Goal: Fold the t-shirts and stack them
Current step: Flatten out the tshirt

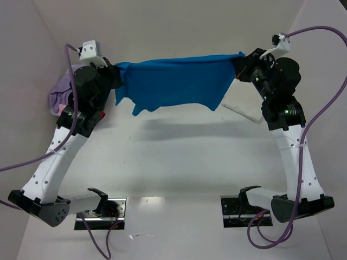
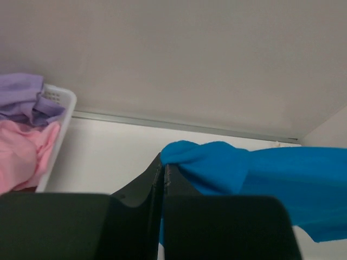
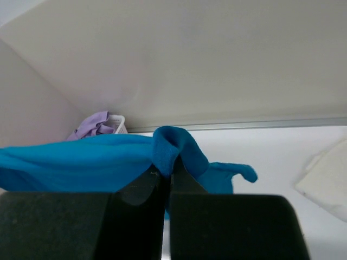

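**One blue tee in the air, rest of the pile waiting**

So here's where I'm at. Both my claws are pinched tight on the bright blue t-shirt: the left gripper has a bunched corner at one end and the right gripper has a fold of cloth at the other. The shirt hangs stretched between them, up off the table toward the far side, with its lower edge dangling uneven.

Progress, as I'd judge it: early days. The blue one isn't folded yet, just spread out for laying down. Over by my right arm there's a flat white piece on the table that looks like a folded white t-shirt, so maybe that's the start of the stack. At my far left the white basket holds a lavender t-shirt and a pink t-shirt, both crumpled, so those are left to do.

Stuff I can't make out:
- Which edge of the blue shirt I've got, shoulders or hem.
- Most of the basket from above, since my left arm sits over it. Could be more shirts in there.
- The white piece is cut off at the edge of my right wrist view and half under my arm from above, so I can't say how neat it is.
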Controlling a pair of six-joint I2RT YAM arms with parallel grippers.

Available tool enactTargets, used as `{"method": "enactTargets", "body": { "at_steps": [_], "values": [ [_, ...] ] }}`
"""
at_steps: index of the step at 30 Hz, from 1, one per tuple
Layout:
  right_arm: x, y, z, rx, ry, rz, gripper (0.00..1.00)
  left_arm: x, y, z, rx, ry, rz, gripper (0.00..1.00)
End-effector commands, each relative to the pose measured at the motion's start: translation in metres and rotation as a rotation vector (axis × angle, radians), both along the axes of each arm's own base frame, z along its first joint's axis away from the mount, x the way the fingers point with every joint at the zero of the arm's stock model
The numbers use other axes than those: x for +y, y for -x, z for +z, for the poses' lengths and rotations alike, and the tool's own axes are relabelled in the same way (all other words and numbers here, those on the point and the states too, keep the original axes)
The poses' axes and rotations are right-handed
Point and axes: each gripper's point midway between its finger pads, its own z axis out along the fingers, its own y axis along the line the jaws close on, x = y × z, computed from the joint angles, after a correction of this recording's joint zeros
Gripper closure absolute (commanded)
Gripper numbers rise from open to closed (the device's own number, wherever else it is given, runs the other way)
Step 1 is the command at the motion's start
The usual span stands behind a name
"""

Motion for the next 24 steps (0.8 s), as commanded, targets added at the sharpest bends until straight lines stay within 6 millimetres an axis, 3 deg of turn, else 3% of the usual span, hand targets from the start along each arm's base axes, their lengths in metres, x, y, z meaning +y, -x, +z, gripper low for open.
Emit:
{"method": "enactTargets", "body": {
  "at_steps": [1, 6, 11, 24],
  "values": [
    [-0.020, 0.012, 0.035, -0.108, 0.004, -0.090, 1.00, 0.023, 0.010, 0.035, -0.061, -0.090, 0.030, 1.00],
    [-0.033, -0.001, 0.014, -0.051, 0.051, -0.166, 1.00, 0.032, 0.008, 0.048, -0.087, -0.119, 0.055, 1.00],
    [-0.033, -0.001, 0.014, -0.051, 0.052, -0.166, 1.00, 0.025, 0.005, 0.064, -0.120, -0.133, 0.017, 1.00],
    [-0.024, -0.016, -0.007, -0.010, 0.045, -0.132, 1.00, 0.012, -0.001, 0.055, -0.099, -0.145, -0.047, 1.00]
  ]
}}
